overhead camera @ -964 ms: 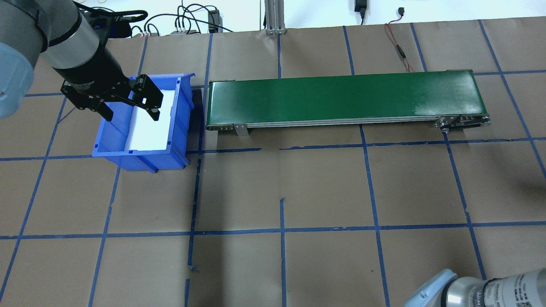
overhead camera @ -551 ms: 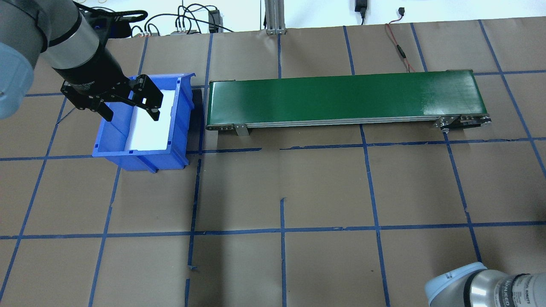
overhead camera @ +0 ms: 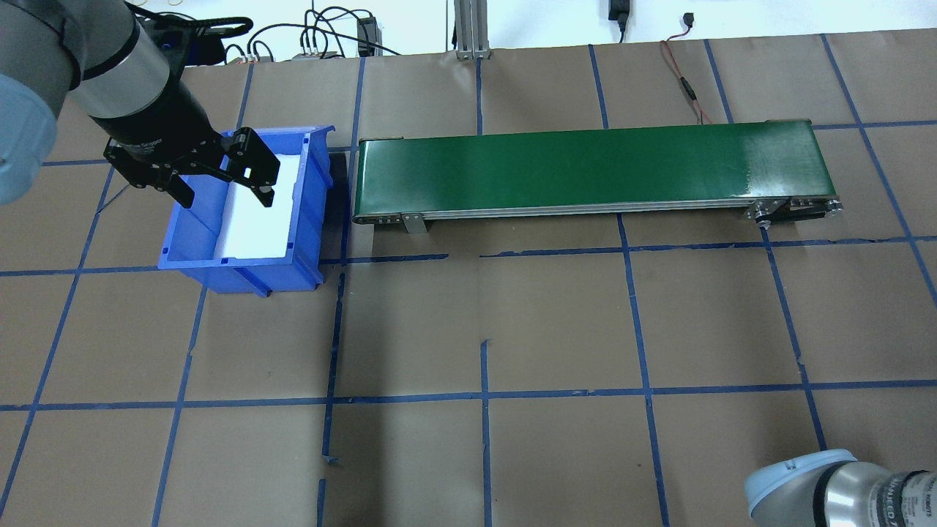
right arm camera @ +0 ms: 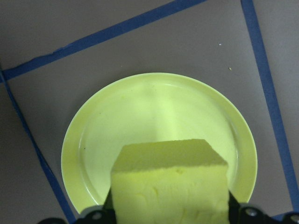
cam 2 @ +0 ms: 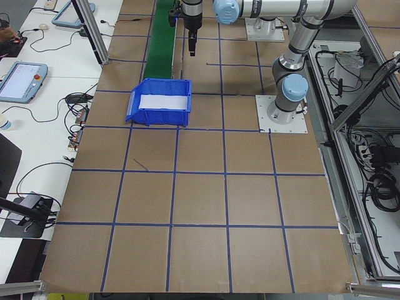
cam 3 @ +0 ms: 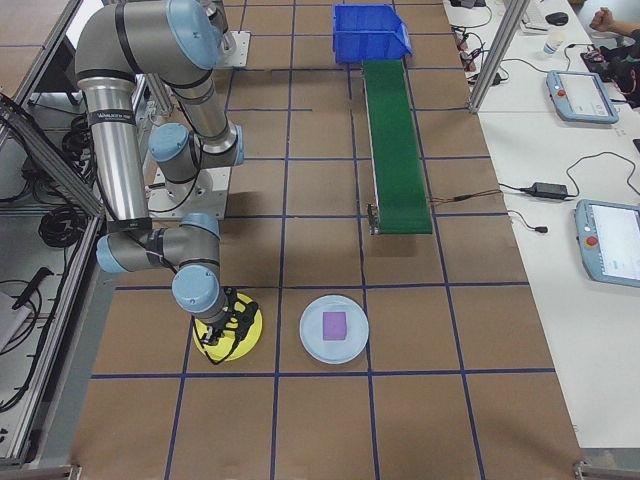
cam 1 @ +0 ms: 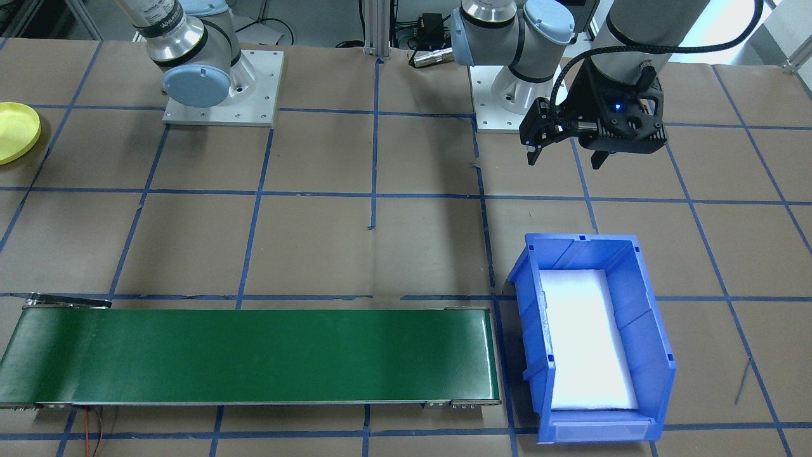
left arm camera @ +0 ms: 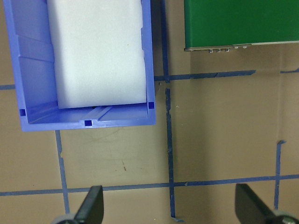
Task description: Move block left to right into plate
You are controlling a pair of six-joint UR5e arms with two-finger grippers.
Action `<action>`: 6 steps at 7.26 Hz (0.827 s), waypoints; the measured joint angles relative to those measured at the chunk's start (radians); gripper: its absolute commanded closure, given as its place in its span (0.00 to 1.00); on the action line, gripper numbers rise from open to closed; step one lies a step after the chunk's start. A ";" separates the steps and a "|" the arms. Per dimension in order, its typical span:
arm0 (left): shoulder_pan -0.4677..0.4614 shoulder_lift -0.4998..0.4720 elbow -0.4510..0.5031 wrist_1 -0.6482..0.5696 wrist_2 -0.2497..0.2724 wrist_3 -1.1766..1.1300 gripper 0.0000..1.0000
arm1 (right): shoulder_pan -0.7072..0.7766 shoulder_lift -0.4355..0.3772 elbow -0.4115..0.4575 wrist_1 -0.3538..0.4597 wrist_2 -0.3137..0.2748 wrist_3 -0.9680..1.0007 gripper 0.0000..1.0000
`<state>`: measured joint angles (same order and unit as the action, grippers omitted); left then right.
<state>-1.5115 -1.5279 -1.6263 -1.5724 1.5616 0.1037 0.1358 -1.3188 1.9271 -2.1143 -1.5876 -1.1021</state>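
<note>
Block over the plate, release still to come

Block [right arm camera: 170, 184], a pale yellow foam piece, sits clamped between the jaws of the right gripper [right arm camera: 170, 212] directly above the middle of the yellow plate [right arm camera: 93, 140], as the right wrist view shows; whether it already touches the plate floor I cannot tell. In the right side view the near arm's tool hangs right over that plate [cam 3: 250, 322], which lies on the table [cam 3: 420, 350] beside a pale blue plate [cam 3: 312, 330] carrying a purple block [cam 3: 334, 324]. The left gripper [overhead camera: 219, 192] hovers with its jaws apart over the table beside the blue bin [overhead camera: 192, 256], holding nothing, and the green conveyor [overhead camera: 585, 172] is bare. By my reading the carry is nearly done; what is left is lowering if needed, opening, and lifting clear.
</note>
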 measured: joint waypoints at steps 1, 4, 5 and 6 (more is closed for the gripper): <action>0.000 0.000 0.000 0.000 0.000 0.000 0.00 | 0.000 -0.006 -0.006 -0.002 0.006 -0.002 0.00; 0.001 0.000 0.000 0.000 0.000 0.001 0.00 | 0.092 -0.044 -0.119 0.098 0.006 0.003 0.00; 0.001 0.000 -0.001 0.000 0.000 0.001 0.00 | 0.148 -0.068 -0.200 0.191 0.006 0.015 0.00; 0.001 0.000 -0.001 0.000 -0.001 0.001 0.00 | 0.206 -0.087 -0.284 0.297 0.005 0.036 0.00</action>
<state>-1.5110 -1.5282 -1.6270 -1.5723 1.5606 0.1047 0.3419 -1.4058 1.6434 -1.8169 -1.5822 -1.0660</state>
